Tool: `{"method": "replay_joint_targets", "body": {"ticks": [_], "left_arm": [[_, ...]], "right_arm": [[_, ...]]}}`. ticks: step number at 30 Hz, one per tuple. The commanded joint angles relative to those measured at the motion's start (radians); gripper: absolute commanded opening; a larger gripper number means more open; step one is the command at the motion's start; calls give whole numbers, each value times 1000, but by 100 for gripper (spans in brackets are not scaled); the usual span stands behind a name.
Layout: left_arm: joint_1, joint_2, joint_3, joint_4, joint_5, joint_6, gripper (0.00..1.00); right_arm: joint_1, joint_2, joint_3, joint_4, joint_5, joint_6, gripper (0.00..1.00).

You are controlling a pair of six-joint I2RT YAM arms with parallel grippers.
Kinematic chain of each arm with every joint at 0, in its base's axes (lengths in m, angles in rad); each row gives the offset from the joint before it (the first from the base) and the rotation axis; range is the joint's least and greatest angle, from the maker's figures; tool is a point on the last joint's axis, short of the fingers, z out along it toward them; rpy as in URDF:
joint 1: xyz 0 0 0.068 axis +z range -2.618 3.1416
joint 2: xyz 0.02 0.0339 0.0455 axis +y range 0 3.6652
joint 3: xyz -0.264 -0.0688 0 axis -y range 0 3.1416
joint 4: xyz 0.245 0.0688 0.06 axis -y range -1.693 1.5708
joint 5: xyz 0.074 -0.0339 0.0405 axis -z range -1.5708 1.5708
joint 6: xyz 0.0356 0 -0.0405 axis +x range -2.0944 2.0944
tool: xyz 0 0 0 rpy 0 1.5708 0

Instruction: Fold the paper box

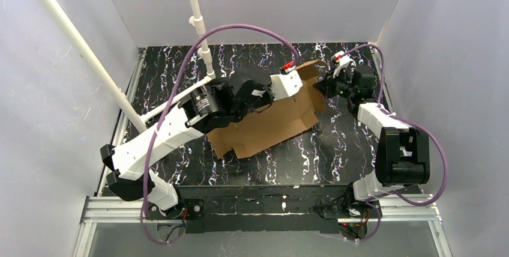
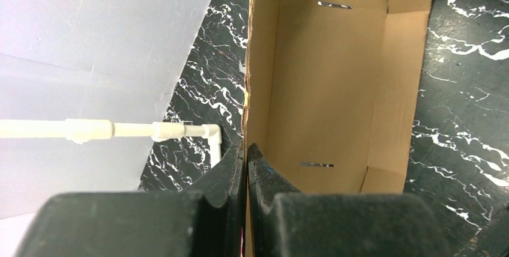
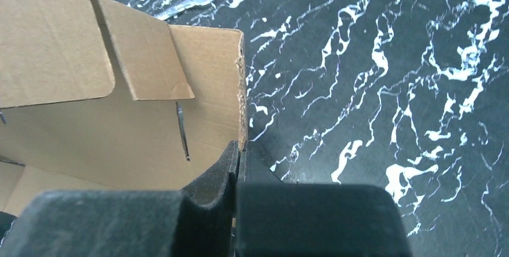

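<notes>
The paper box (image 1: pixel 273 122) is a brown cardboard die-cut sheet, partly raised, on the black marbled table. My left gripper (image 1: pixel 287 75) is shut on the upright edge of a side wall; in the left wrist view (image 2: pixel 246 149) the wall's thin edge runs up from between the fingers, with the box floor (image 2: pixel 324 83) and two slots to the right. My right gripper (image 1: pixel 326 84) is shut on the box's far right panel edge; in the right wrist view (image 3: pixel 239 148) the cardboard (image 3: pixel 138 125) with two small flaps lies left of the fingers.
White PVC pipes (image 1: pixel 198 20) stand at the back left, one slanting (image 1: pixel 78 47) down to the table's left side. Grey walls enclose the table. Purple cables (image 1: pixel 246 29) arch over the arms. A small wrench (image 3: pixel 186 3) lies on the table beyond the box.
</notes>
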Motion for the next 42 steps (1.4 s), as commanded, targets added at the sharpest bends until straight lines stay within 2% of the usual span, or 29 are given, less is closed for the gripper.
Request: {"method": "replay_joint_targets", "body": {"ticks": [1, 15, 19, 23, 28, 36, 42], "left_arm": [[3, -37, 20, -51, 12, -60, 0], [4, -8, 131, -54, -32, -135, 0], [4, -17, 127, -33, 15, -170, 0], [4, -28, 97, -40, 48, -214, 0], [4, -30, 85, -47, 50, -333, 0], [4, -4, 111, -111, -23, -530, 0], [4, 14, 156, -128, -33, -557, 0]], "right_arm": [[3, -56, -2, 130, -72, 11, 1], [7, -96, -52, 353, -151, 86, 1], [7, -76, -150, 546, -110, 88, 1], [9, -67, -216, 652, -104, 79, 1], [12, -63, -299, 703, -75, 18, 1], [15, -71, -388, 818, -74, 40, 1], [21, -83, -412, 840, -62, 38, 1]]}}
